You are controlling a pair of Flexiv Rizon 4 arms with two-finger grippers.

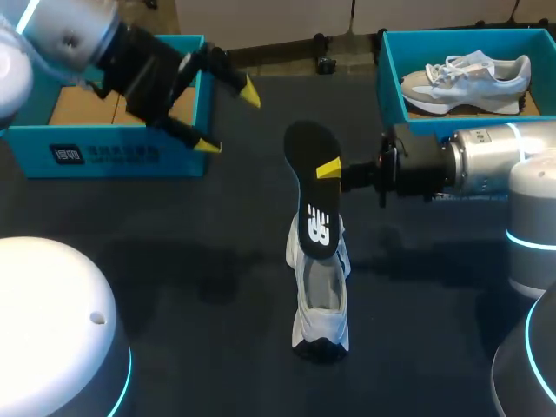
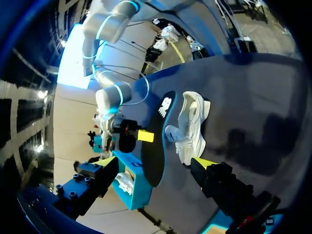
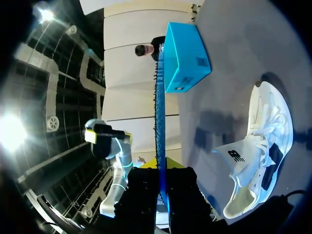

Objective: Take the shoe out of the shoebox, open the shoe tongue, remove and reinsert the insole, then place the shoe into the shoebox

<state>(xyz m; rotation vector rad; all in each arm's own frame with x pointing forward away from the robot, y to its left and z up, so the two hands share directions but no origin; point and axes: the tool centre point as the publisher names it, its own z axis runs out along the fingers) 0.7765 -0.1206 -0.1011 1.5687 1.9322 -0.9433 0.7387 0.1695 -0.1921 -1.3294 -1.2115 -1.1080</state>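
Roughly halfway through. The shoe (image 1: 320,300) is out of its box and sits on the tabletop (image 1: 174,261) just below the right end effector (image 1: 323,170). The tongue (image 3: 235,155) looks pulled open.

The insole (image 1: 314,200) is out. The right end effector is clamped on it from both sides and holds it on edge over the shoe, lower end near the collar. Whether it touches the shoe can't be told.

The left end effector (image 1: 228,119) has its fingers spread and holds nothing. It hangs by the empty blue shoebox (image 1: 104,155), well apart from the shoe. A second box (image 1: 391,82) behind the right end effector holds another shoe (image 1: 469,78).

Judged remaining: reinsert the insole, then put the shoe into the shoebox.
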